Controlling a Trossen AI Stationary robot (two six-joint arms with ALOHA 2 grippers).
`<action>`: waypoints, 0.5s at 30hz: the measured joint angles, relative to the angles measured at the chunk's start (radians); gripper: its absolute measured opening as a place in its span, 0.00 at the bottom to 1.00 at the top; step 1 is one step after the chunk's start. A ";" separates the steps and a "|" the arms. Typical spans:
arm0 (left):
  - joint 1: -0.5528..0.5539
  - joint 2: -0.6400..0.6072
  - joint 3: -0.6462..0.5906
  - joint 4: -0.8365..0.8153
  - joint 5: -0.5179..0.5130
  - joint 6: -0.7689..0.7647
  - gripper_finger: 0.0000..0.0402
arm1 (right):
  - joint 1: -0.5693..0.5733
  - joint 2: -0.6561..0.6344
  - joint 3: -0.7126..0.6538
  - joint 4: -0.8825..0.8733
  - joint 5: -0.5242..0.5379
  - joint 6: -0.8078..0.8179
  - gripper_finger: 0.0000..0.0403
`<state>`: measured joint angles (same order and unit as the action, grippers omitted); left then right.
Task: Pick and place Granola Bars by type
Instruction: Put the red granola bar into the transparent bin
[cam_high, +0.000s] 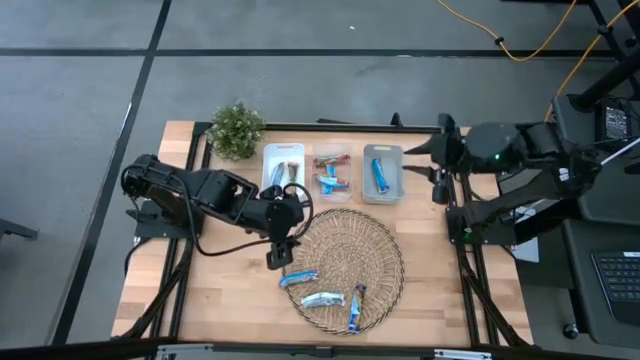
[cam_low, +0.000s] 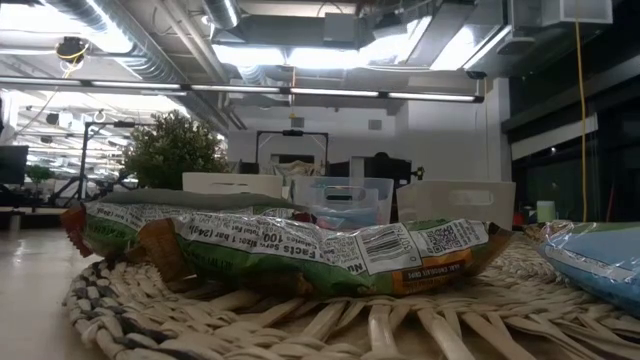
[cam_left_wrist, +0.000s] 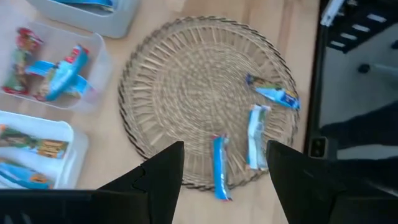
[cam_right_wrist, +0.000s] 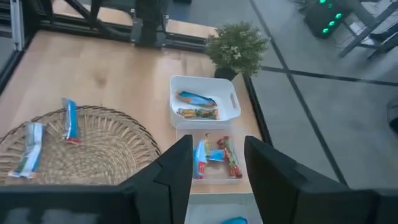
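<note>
Three blue and silver granola bars lie flat on the round wicker tray, near its near rim: one, a second, a third. In the low view a green-printed wrapper lies on the tray's weave. More bars lie in the three bins. My left gripper hangs open over the tray's left edge, above the bars; in its wrist view a blue bar shows between the fingers, farther down. My right gripper is open and waits right of the bins.
Along the far side stand a white bin, a clear bin and a grey bin, each with bars inside. A small potted plant stands left of the white bin. Bare wood lies left of the tray.
</note>
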<state>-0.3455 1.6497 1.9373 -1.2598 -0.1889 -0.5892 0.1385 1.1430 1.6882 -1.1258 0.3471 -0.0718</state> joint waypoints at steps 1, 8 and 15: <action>0.000 0.000 0.000 0.001 0.006 -0.001 0.55 | 0.017 -0.007 -0.022 0.010 0.007 0.010 0.36; 0.000 0.012 0.000 -0.002 -0.008 -0.074 0.55 | 0.110 -0.077 -0.292 0.185 0.011 0.017 0.36; -0.015 0.153 0.000 -0.103 -0.019 -0.066 0.55 | 0.159 -0.184 -0.588 0.516 -0.013 0.010 0.36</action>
<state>-0.3602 1.8029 1.9373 -1.3626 -0.2075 -0.6548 0.2971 0.9590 1.1001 -0.6097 0.3341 -0.0614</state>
